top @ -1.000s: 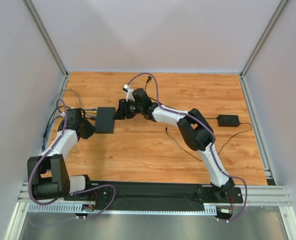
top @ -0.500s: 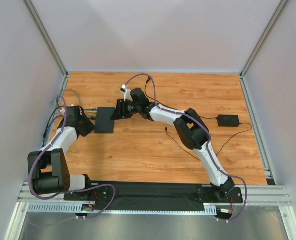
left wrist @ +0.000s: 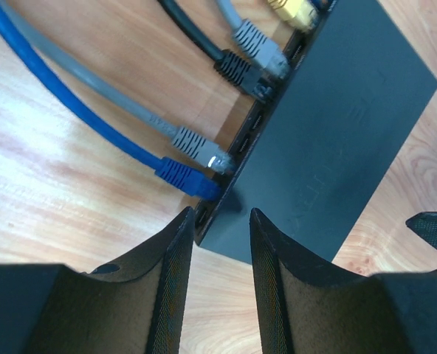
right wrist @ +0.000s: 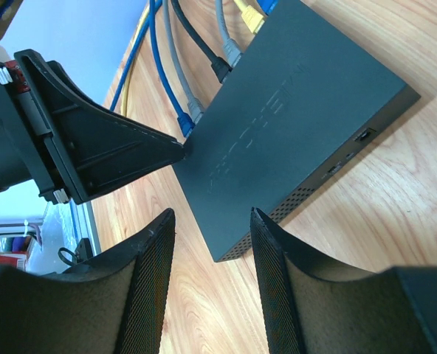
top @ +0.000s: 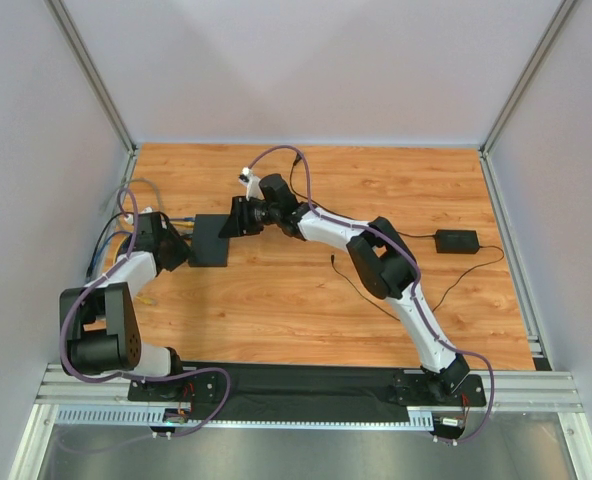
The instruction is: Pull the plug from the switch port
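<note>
The switch (top: 210, 240) is a flat matte black box on the wooden table; it also shows in the left wrist view (left wrist: 336, 125) and the right wrist view (right wrist: 292, 110). Several plugs sit in the ports along its left edge: a blue plug (left wrist: 185, 177), a grey plug (left wrist: 200, 147), a black plug (left wrist: 237, 70), another grey plug (left wrist: 261, 50) and a yellow plug (left wrist: 292, 11). My left gripper (left wrist: 220, 221) is open and empty, its tips at the switch's near corner just below the blue plug. My right gripper (right wrist: 211, 214) is open and empty, straddling a corner of the switch on the opposite side.
The cable bundle (top: 111, 240) runs off the table's left edge by the wall. A smaller black adapter brick (top: 456, 240) lies at the right, and its thin black cable (top: 376, 300) trails across the middle of the table. Enclosure walls stand on three sides.
My left gripper has moved a little farther in along the switch's port edge. My right gripper has shifted slightly left, closer to the switch. The switch has not moved.
</note>
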You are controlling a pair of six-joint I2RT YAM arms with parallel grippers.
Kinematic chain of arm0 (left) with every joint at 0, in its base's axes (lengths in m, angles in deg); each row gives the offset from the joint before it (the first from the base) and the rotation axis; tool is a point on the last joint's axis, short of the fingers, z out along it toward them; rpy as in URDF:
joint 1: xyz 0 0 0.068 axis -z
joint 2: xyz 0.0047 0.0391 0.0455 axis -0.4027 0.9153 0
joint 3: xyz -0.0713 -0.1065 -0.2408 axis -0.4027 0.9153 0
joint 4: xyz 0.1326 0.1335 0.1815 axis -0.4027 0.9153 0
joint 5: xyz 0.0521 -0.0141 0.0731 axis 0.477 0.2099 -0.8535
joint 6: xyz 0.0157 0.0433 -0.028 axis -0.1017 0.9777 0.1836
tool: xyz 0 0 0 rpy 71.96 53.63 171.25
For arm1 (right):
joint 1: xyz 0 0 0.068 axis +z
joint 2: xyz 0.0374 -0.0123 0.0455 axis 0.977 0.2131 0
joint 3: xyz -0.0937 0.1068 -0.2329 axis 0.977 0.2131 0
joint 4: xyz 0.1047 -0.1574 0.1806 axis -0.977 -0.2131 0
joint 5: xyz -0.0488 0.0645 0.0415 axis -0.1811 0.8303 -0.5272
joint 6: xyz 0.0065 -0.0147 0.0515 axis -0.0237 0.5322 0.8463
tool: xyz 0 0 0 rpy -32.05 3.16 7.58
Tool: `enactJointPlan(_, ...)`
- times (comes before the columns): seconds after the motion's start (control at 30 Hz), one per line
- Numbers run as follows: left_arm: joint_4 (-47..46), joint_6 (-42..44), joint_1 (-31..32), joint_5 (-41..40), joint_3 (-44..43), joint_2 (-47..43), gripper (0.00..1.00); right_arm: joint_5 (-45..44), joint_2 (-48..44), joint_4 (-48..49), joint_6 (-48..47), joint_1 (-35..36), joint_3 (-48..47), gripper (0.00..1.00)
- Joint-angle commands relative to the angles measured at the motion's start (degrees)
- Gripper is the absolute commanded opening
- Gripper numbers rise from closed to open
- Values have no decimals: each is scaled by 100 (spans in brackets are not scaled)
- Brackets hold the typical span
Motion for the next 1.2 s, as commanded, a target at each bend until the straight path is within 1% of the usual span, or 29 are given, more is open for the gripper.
enactJointPlan(0.0,-526,66,-38,170,71,43,44,168,165,82,112,-16,-275,48)
enactJointPlan(0.23,-781,-197,-38,697,184,316,44,160,217,74,173,-42,-328,47)
enactJointPlan(0.4,-1360,-532,-29,1180,396,448,44,195,323,47,270,-95,-441,47)
enactJointPlan(0.53,-1590,-664,93,1304,484,518,43,195,445,-146,288,-121,-600,47)
enactJointPlan(0.67,-1432,-734,208,1208,414,449,43,169,498,-260,296,-130,-671,47)
enactJointPlan(0.77,-1142,-787,208,945,387,256,43,160,507,-269,358,-121,-635,46)
enactJointPlan(0.83,-845,-979,199,629,422,-17,41,133,516,-287,410,-121,-627,46)
enactJointPlan(0.9,-843,-1338,199,331,553,-341,41,194,551,-174,480,-121,-609,45)
enactJointPlan(1.0,-860,-1577,199,119,852,-755,41,248,595,-102,542,-121,-591,45)
enactJointPlan(1.17,-1167,-2087,155,47,1178,-1063,41,230,630,-129,534,-139,-591,45)
